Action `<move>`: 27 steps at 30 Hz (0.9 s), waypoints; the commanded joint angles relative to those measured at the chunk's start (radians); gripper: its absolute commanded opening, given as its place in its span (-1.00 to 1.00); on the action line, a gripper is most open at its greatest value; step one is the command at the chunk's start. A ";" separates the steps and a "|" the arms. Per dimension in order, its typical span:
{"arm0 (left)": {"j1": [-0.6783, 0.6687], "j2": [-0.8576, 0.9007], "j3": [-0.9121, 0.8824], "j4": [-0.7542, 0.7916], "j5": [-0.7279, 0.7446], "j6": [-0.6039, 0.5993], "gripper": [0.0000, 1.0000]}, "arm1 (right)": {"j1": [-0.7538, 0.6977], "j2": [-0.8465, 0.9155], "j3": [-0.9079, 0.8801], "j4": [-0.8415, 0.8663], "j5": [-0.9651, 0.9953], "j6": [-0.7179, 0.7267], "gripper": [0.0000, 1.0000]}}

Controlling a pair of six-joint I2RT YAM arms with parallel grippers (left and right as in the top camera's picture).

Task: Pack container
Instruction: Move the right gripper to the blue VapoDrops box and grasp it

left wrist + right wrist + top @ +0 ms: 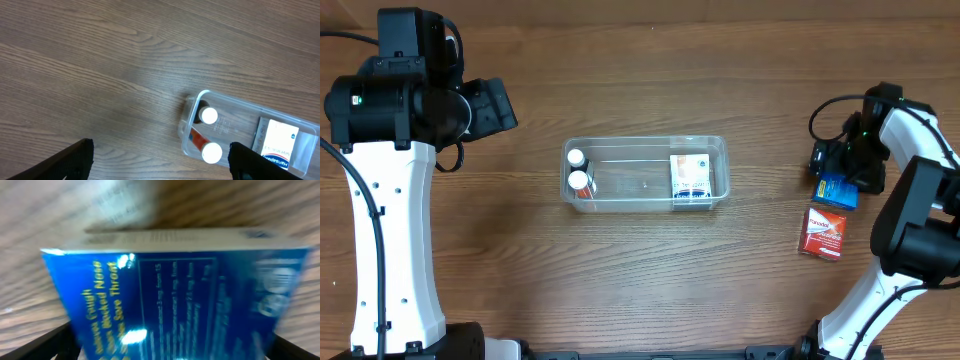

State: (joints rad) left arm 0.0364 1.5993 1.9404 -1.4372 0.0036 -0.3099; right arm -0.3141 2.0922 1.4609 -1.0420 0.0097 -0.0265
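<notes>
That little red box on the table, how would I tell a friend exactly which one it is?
Start at the clear container in the middle of the wooden table, then look far to its right, beside the white arm there. Two small boxes lie close together: the red box is the nearer-edge one, lying free, while the blue box sits under the right tool.
</notes>
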 commanded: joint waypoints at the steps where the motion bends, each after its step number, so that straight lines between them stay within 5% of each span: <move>1: 0.003 0.000 0.018 -0.003 -0.013 0.019 0.75 | -0.007 0.001 -0.040 0.019 -0.016 0.000 1.00; 18: 0.003 0.000 0.018 -0.003 -0.014 0.019 0.78 | -0.007 -0.002 0.046 -0.013 -0.016 0.005 0.46; 27: 0.003 0.000 0.018 -0.002 -0.014 0.019 0.79 | 0.018 -0.136 0.179 -0.124 -0.065 0.050 0.43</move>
State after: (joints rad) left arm 0.0364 1.5993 1.9404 -1.4410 0.0032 -0.3099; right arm -0.3164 2.0712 1.5749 -1.1439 -0.0040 -0.0032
